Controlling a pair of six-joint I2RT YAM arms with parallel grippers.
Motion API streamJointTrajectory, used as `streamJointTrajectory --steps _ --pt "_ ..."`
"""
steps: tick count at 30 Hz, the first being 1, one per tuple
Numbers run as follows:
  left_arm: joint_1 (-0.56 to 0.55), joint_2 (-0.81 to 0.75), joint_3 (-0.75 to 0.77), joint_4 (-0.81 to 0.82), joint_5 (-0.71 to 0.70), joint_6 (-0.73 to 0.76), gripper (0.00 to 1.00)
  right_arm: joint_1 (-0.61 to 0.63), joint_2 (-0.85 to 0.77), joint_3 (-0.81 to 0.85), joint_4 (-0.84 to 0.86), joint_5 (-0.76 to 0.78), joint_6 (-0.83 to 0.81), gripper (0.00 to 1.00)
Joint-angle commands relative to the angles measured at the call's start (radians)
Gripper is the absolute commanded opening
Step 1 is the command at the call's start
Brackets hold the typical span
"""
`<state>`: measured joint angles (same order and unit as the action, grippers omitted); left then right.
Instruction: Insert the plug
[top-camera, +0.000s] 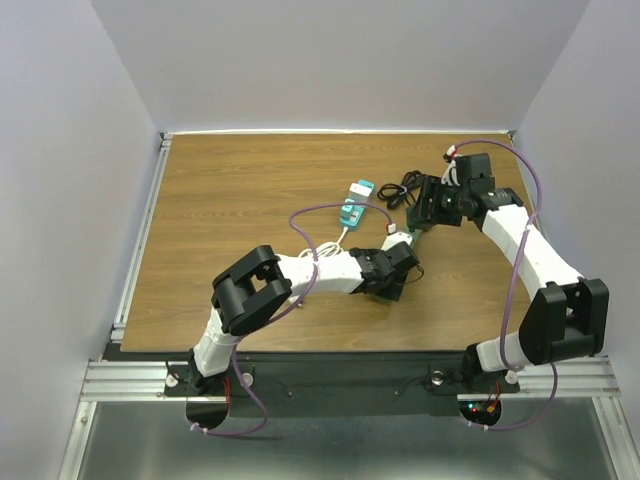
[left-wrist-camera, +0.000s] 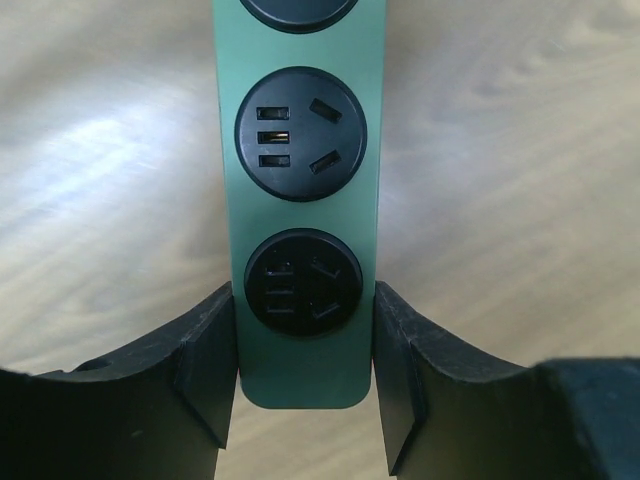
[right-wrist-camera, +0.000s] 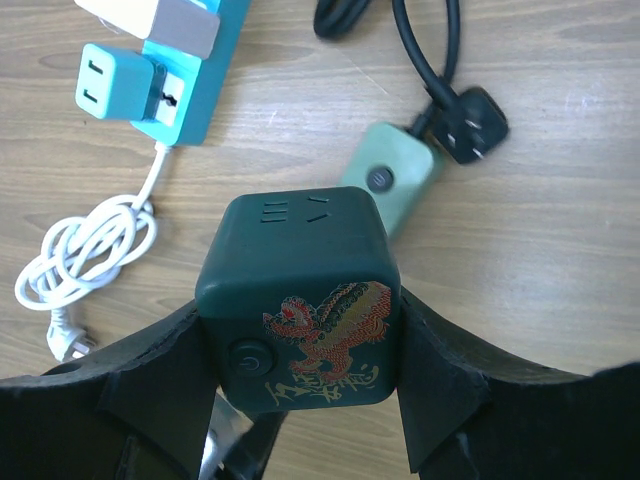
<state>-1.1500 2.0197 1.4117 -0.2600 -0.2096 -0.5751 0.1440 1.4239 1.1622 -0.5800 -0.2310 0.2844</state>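
Left gripper (left-wrist-camera: 305, 350): clamped on the end of the green power strip (left-wrist-camera: 300, 200), one of the fingers (left-wrist-camera: 205, 370) pressed flat to each long side.
Right gripper (right-wrist-camera: 300, 370): clenched on the dark green cube plug (right-wrist-camera: 295, 290), fingers (right-wrist-camera: 160, 390) against two opposite faces, dragon decal facing the camera.
Plug location: sat between the right fingers, off the table (right-wrist-camera: 560, 250); prongs hidden, could not tell which way they pointed.
Nearest socket (left-wrist-camera: 303, 283): lay right between the left fingertips, unoccupied.
Next socket (left-wrist-camera: 300, 134): lay just beyond the left fingertips, also unoccupied.
Beyond right fingertips: showed the strip's switch end (right-wrist-camera: 380, 180) and a black plug (right-wrist-camera: 470, 125) beside it.
Off to the side of the right fingers: teal power strip (right-wrist-camera: 195, 85) and coiled white cable (right-wrist-camera: 85, 250).
Stage: judged as approach, insertion not yet made.
Risk 1: likely prong misalignment, since the cube hid its own pins from the wrist view.
Risk 2: possible collision between cube and left fingers if aimed at the socket between them.
Risk 3: strip could pivot in the end-only hold under downward push.
Risk 4: cube could slip on its smooth faces if jammed.
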Motion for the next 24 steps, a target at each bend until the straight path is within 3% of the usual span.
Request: streamJointTrajectory --steps 1,2,3,5,6,13,18,21,24 --pt "-0.04 -0.055 0.055 -0.009 0.147 0.006 0.41 -0.006 -0.043 -0.012 -0.027 0.024 0.006 0.0" --pt "-0.04 -0.059 0.053 -0.001 0.148 0.011 0.53 -0.006 -0.042 -0.012 -0.037 0.022 0.006 0.0" --pt "-0.04 -0.067 0.049 0.01 0.15 0.021 0.74 -0.006 -0.039 -0.012 -0.053 0.021 0.007 0.0" --pt "-0.036 -0.098 0.033 0.036 0.145 0.037 0.94 -0.006 -0.025 -0.003 -0.081 0.009 0.012 0.0" --pt "-0.031 -0.11 0.027 0.045 0.145 0.037 0.98 -0.006 -0.019 0.001 -0.092 0.004 0.013 0.0" --pt "0.044 -0.289 -0.104 0.21 0.128 0.08 0.99 -0.004 0.033 0.053 -0.216 0.01 0.018 0.0" --pt "0.225 -0.41 -0.31 0.381 0.162 0.076 0.99 -0.004 0.064 0.04 -0.242 0.001 0.044 0.0" --pt "0.265 -0.45 -0.326 0.416 0.04 0.141 0.99 -0.006 0.085 0.047 -0.241 0.019 0.071 0.0" --pt "0.297 -0.428 -0.289 0.413 0.036 0.178 0.99 -0.004 0.11 0.059 -0.242 0.048 0.099 0.0"
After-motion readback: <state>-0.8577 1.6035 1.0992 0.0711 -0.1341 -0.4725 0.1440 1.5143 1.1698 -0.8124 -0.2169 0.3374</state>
